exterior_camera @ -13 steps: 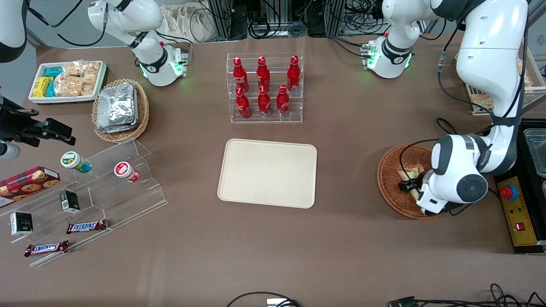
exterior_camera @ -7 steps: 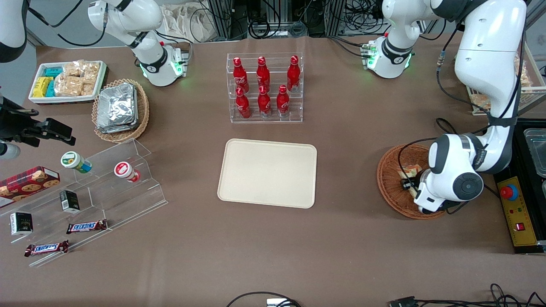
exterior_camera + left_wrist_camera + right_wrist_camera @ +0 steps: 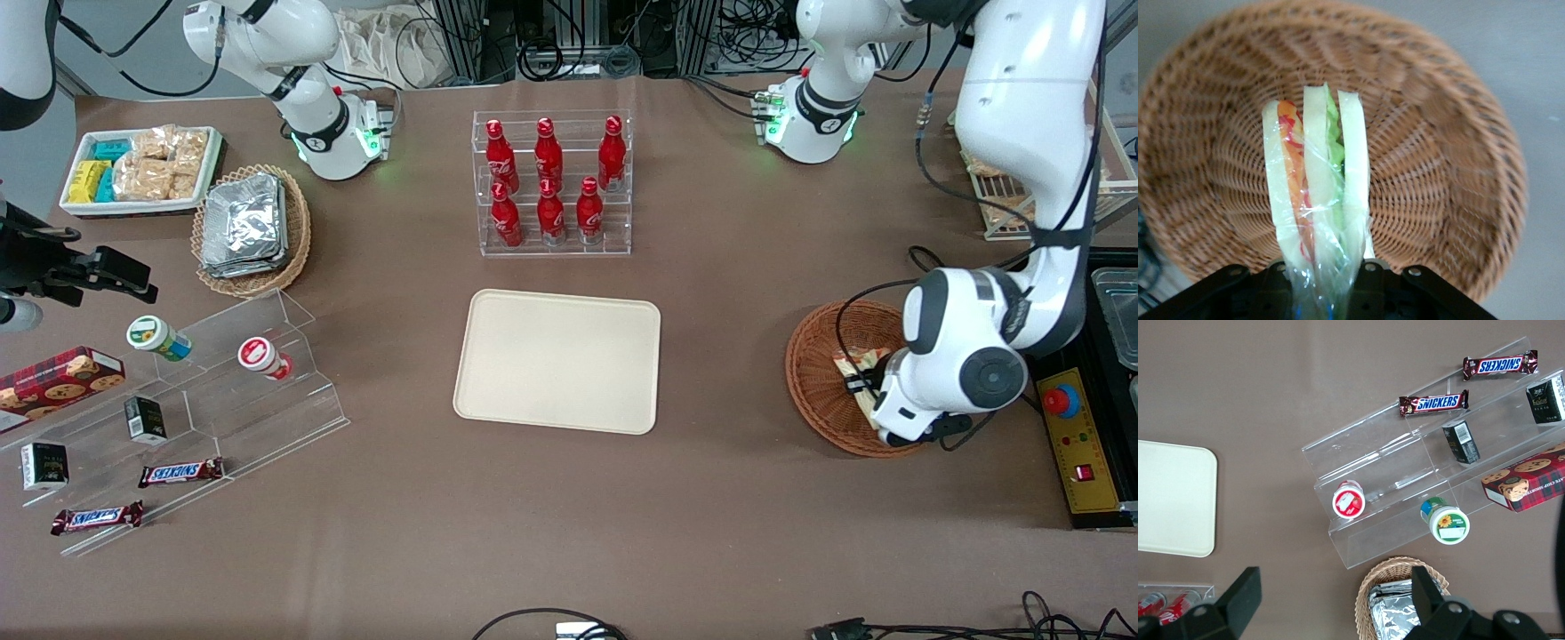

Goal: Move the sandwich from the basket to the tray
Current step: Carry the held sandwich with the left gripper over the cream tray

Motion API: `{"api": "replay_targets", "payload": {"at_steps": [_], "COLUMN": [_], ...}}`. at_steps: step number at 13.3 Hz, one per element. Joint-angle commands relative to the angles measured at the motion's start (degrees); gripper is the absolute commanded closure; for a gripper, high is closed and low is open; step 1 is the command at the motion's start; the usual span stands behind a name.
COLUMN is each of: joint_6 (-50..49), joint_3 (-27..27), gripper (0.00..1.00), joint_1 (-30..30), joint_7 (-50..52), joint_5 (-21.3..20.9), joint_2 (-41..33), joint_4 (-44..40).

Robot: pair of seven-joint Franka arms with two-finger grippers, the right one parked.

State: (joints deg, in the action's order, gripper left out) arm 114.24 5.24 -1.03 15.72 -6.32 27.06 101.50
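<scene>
The sandwich (image 3: pixel 1315 180) is a plastic-wrapped wedge of white bread with green and orange filling. My left gripper (image 3: pixel 1321 277) is shut on its lower end, one black finger on each side. It hangs over the round reddish-brown basket (image 3: pixel 1451 167). In the front view the gripper (image 3: pixel 861 384) and the sandwich (image 3: pixel 855 363) sit over the basket (image 3: pixel 811 373) at the working arm's end, partly hidden by the white wrist. The cream tray (image 3: pixel 558 360) lies bare mid-table, well apart from the basket.
A clear rack of red bottles (image 3: pixel 551 182) stands farther from the front camera than the tray. A yellow control box with a red button (image 3: pixel 1062 402) sits beside the basket. An acrylic stand with snacks (image 3: pixel 222 382) and a foil-packet basket (image 3: pixel 251 227) lie toward the parked arm's end.
The left arm's wrist has shifted slightly above the basket, first toward the tray, then back. The fingers, wide open before, have closed on the sandwich.
</scene>
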Motion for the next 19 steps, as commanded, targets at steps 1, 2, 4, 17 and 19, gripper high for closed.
{"api": "replay_targets", "payload": {"at_steps": [1,2,4,17,19], "joint_6": [-3.2,-4.6,-7.9,-7.2,-4.0], "joint_3": [0.2,0.6,4.6,10.4,10.4], "gripper": [0.90,0.90,0.91,0.91,0.91], "joint_1": [0.3,0.5,0.5,18.7,19.9], "joint_7": [-5.4,-5.5,-4.6,15.9,15.8], "joint_5": [0.8,0.6,1.0,1.0,1.2], "joint_2": [-5.7,-6.1,-5.6,12.7,13.8], "joint_4": [-0.1,-1.2,-4.9,-21.2,-21.0]}}
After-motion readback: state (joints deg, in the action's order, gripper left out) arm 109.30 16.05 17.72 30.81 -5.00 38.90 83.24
